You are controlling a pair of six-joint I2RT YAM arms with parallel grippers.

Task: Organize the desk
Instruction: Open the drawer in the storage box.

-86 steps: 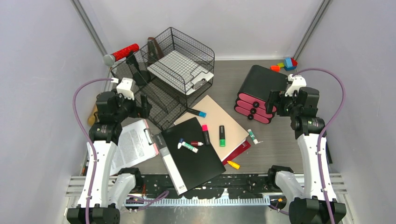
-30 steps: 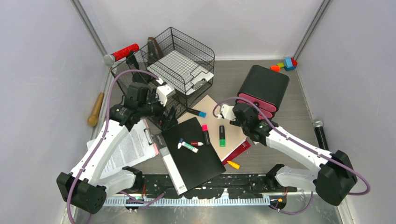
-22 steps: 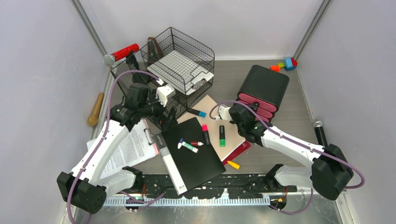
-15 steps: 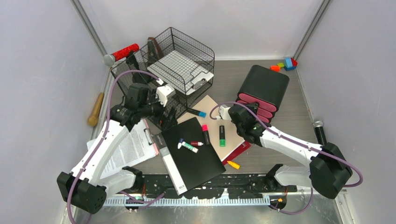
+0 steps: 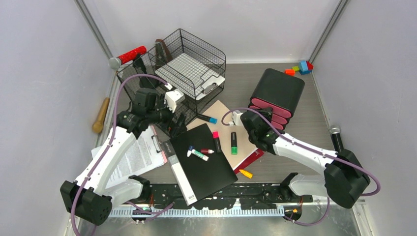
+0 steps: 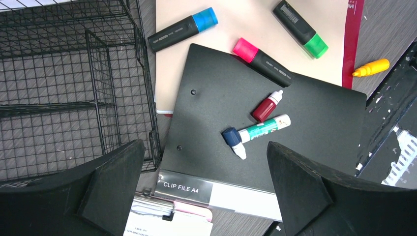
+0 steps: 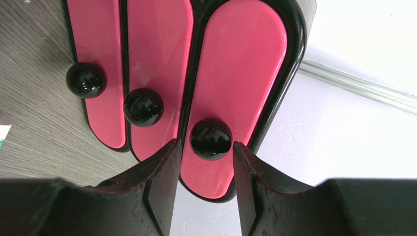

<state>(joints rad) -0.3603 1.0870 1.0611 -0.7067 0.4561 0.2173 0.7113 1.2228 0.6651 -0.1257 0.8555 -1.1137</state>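
Top external view: the desk [image 5: 238,81] is a flat grey wood-grain top with horizontal streaks. It fills the floor of the booth between pale lilac walls, with a metal rail [image 5: 221,189] along its near edge. Little of it shows bare: a strip at the back between the rack [image 5: 192,64] and the drawer unit [image 5: 278,88], and another patch on the right.

The wire rack stands tilted at the back left. A red microphone [image 5: 129,55] is beside it and a clipboard [image 5: 140,152] lies in front. A black clip file [image 5: 204,162] sits in the middle, overlapping a beige folder [image 5: 223,123], and markers are scattered across both. The drawer unit leans back on the right with its pink fronts facing the arms. Toy blocks [image 5: 300,68] are in the far right corner, and a black microphone [image 5: 337,140] lies by the right wall.

The left pincer [image 6: 206,196] hangs wide open above the clip file, gripping nothing. In the left wrist view a green-labelled marker [image 6: 260,130] and a small red bottle [image 6: 267,105] lie on the file between the fingers.

In the right wrist view the right pincer [image 7: 206,145] is narrowed around the black knob [image 7: 210,139] of one pink drawer. One finger is right against the knob, with a sliver of pink showing at the other. I cannot tell whether it is actually gripping.
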